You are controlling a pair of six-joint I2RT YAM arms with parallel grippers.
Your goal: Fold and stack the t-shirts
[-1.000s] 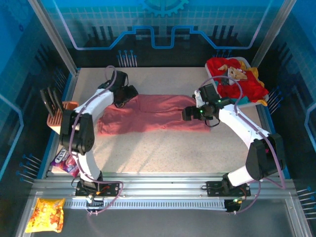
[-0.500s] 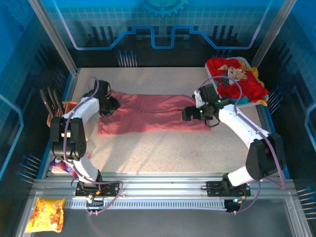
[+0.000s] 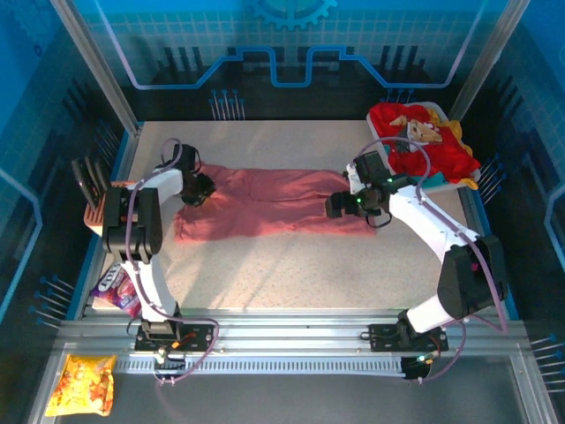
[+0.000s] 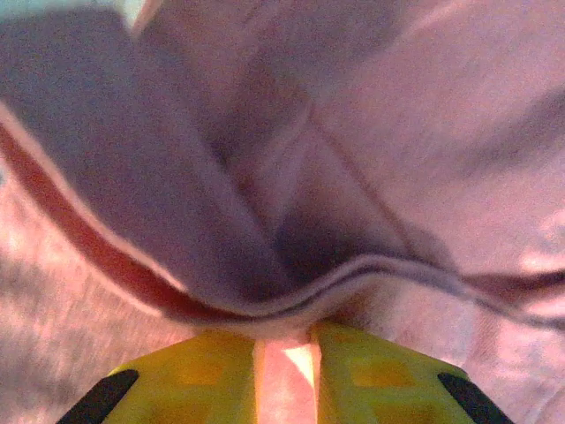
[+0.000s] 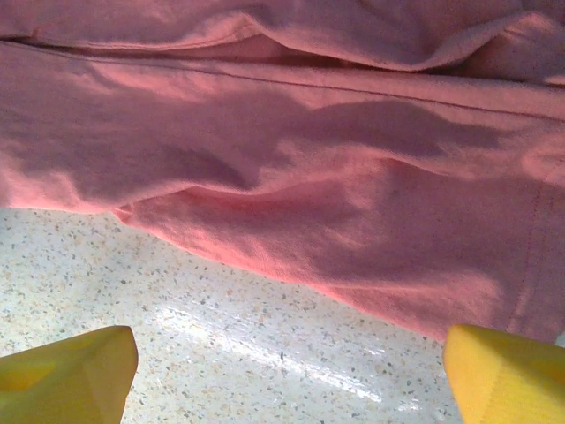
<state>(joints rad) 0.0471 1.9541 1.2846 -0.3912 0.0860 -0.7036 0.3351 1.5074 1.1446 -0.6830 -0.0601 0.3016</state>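
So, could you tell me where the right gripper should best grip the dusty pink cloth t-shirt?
Pinch the pink t-shirt's near right edge from the robot's side: it lies free on the speckled table, just ahead of the open right gripper.

Near half of table open.
Pink t-shirt spans the middle; heaped t-shirts fill the far-right corner, rack crowds the left edge.
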